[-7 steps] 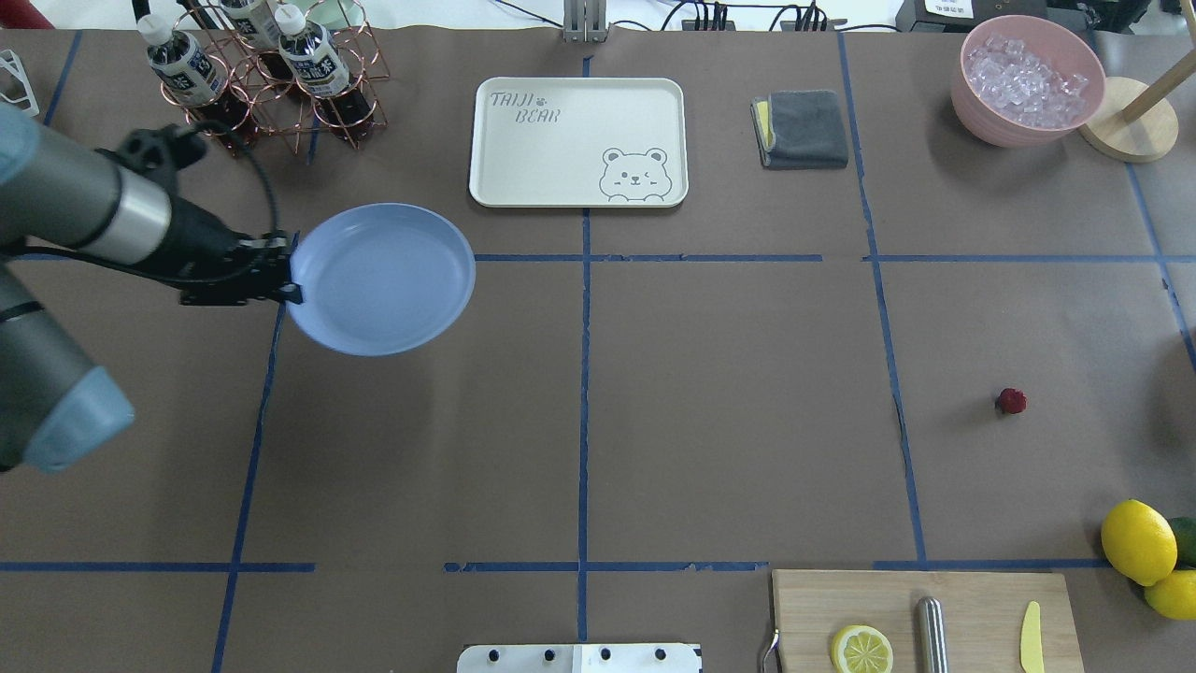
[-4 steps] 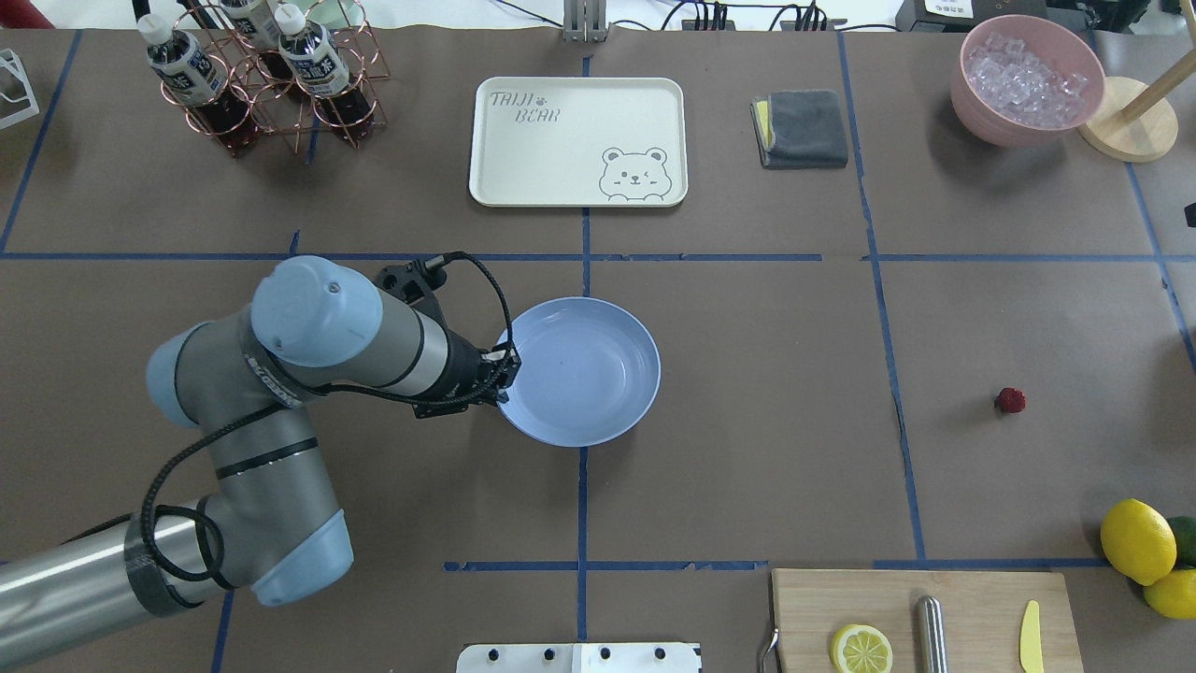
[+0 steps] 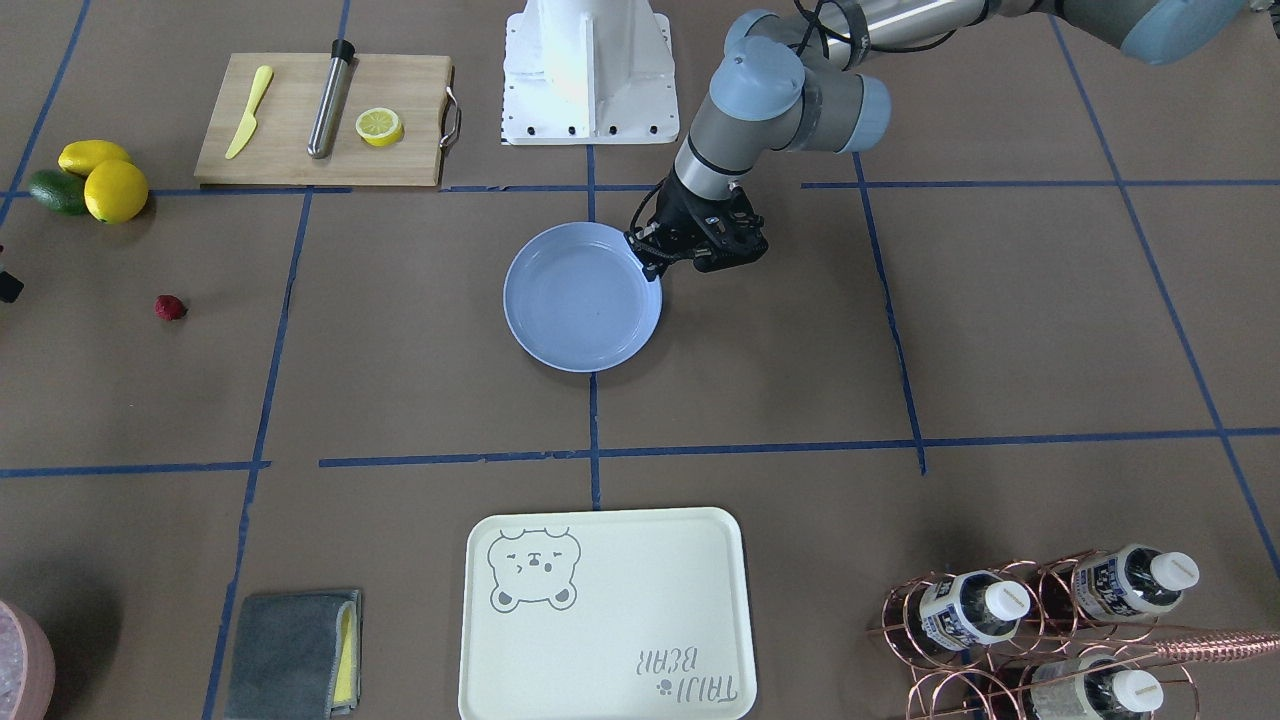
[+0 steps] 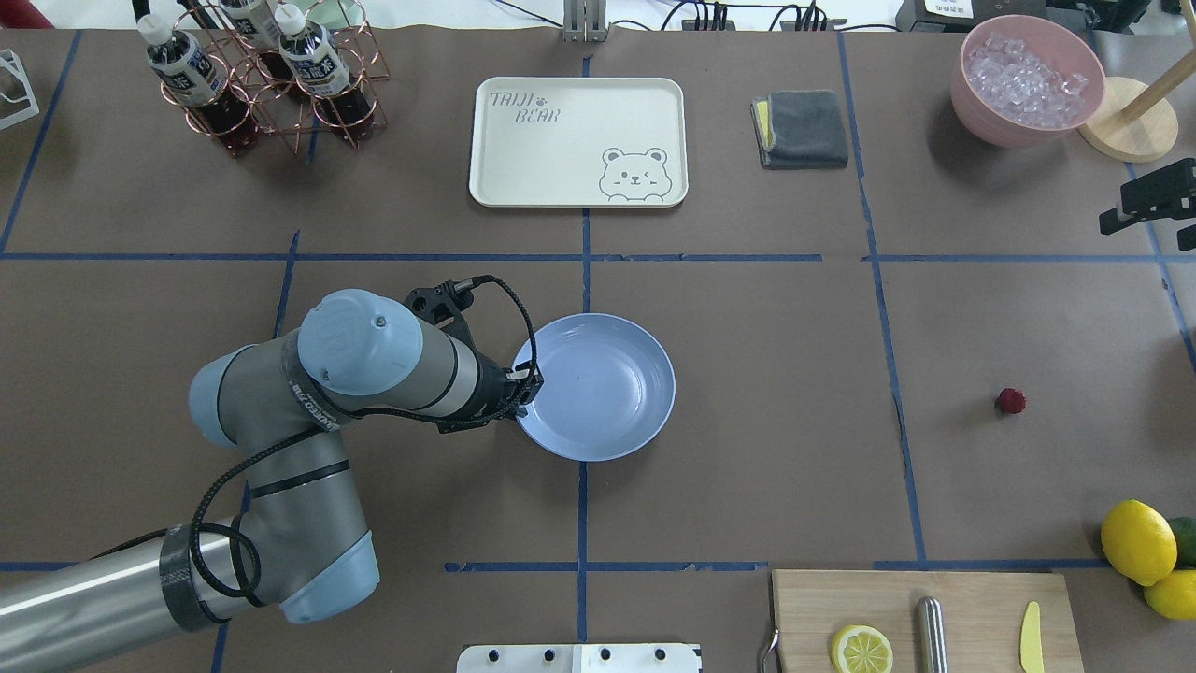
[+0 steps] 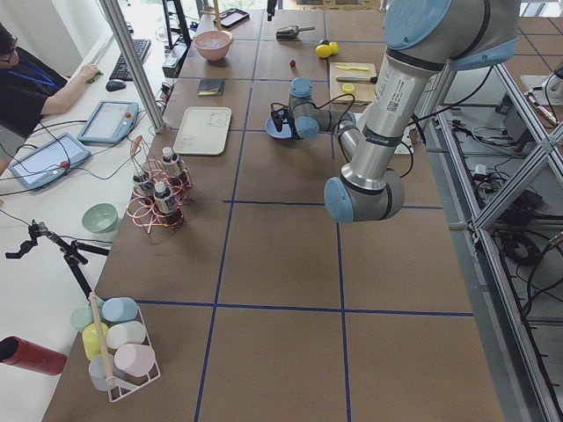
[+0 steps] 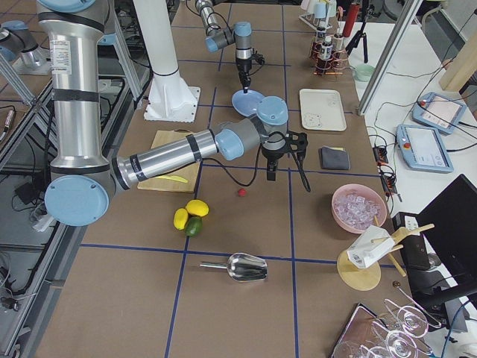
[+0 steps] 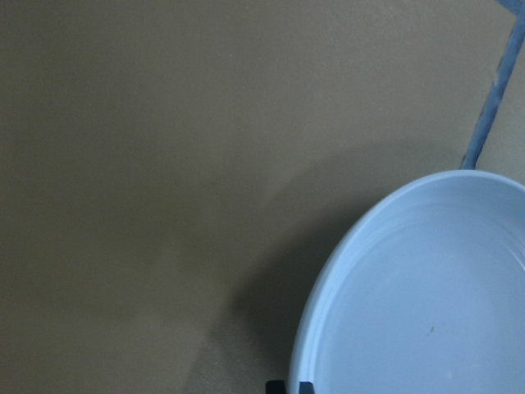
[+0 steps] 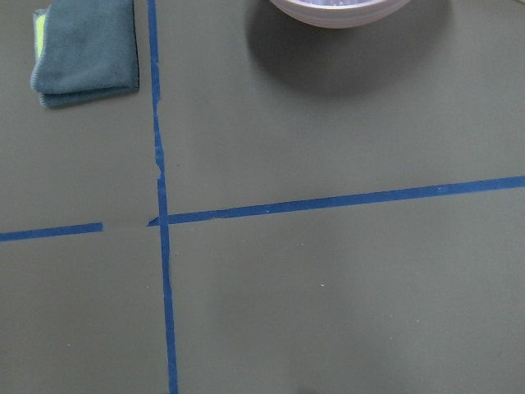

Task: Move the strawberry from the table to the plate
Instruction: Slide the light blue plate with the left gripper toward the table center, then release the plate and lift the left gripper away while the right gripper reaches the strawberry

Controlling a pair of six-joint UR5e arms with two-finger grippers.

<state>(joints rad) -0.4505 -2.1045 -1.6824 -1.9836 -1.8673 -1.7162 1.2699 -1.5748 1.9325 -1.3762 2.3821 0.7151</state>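
On my overhead feed the left pincer point(image 4: 525, 393) is pinching the left rim of the plate point(image 4: 607, 388), which sits over the middle of the bench point(image 4: 747, 467), across the centre tape line. I cannot tell whether it rests flat or hangs just off the paper, though the left wrist camera shows a dark shadow under its edge. The plate is bare inside. Further right, well apart from it, the strawberry point(image 4: 1010, 401) lies alone on the bench with nothing touching it. At the far right edge the right pincer point(image 4: 1154, 201) pokes into view, farther from the robot than the berry and not close to it. It is spread wide. By my reckoning the main work is all left: the berry has yet to be grasped, carried across and set on the plate.
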